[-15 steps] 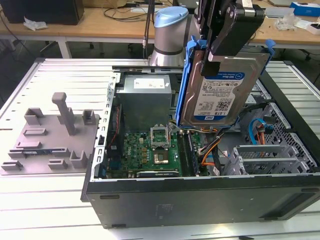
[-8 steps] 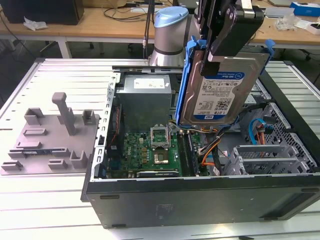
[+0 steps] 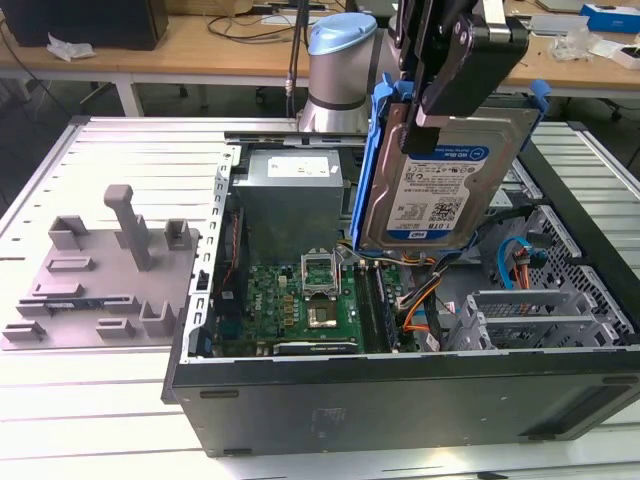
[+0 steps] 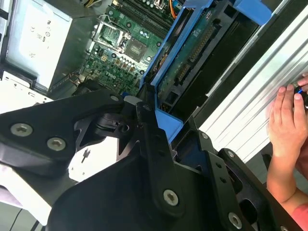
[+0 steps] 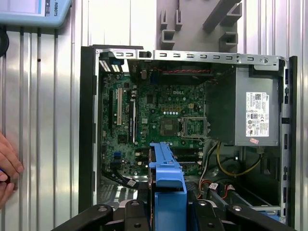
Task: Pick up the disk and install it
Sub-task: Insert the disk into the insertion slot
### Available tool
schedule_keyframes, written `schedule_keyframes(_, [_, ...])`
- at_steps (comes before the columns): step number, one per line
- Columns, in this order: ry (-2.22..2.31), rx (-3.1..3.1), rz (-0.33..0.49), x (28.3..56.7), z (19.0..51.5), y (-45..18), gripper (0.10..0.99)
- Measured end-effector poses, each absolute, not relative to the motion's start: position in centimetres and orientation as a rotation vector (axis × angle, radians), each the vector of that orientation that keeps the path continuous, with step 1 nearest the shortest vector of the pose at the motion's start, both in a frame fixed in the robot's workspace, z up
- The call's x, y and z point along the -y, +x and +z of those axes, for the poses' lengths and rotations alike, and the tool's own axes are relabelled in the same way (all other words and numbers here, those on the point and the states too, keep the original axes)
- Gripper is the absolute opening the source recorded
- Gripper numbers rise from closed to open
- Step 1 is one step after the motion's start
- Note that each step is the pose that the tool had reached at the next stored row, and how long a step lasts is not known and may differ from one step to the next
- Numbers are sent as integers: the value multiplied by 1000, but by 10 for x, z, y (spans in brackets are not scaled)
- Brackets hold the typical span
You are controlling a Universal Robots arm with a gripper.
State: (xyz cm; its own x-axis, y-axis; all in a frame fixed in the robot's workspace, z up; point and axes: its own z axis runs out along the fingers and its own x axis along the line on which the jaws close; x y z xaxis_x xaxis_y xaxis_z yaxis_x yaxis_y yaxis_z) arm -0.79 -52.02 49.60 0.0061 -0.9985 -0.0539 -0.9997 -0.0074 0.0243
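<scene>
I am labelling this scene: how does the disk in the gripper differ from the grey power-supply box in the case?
The disk is held on edge by the gripper above the open case; the power-supply box sits inside the case. The disk is thin and framed in blue plastic; the power-supply box is a bulkier plain grey block. Both are metal and carry a label.

the disk [image 3: 440, 190] hangs over the case [image 3: 400, 400], which sits on the table [image 3: 100, 400].
</scene>
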Motion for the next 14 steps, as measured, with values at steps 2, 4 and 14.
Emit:
schedule_keyframes(2, [-2213, -2198, 86, 520, 496, -8, 369])
schedule_keyframes(4, [-2214, -2198, 87, 521, 496, -7, 369])
schedule_keyframes(14, [-2213, -2198, 87, 531, 496, 16, 369])
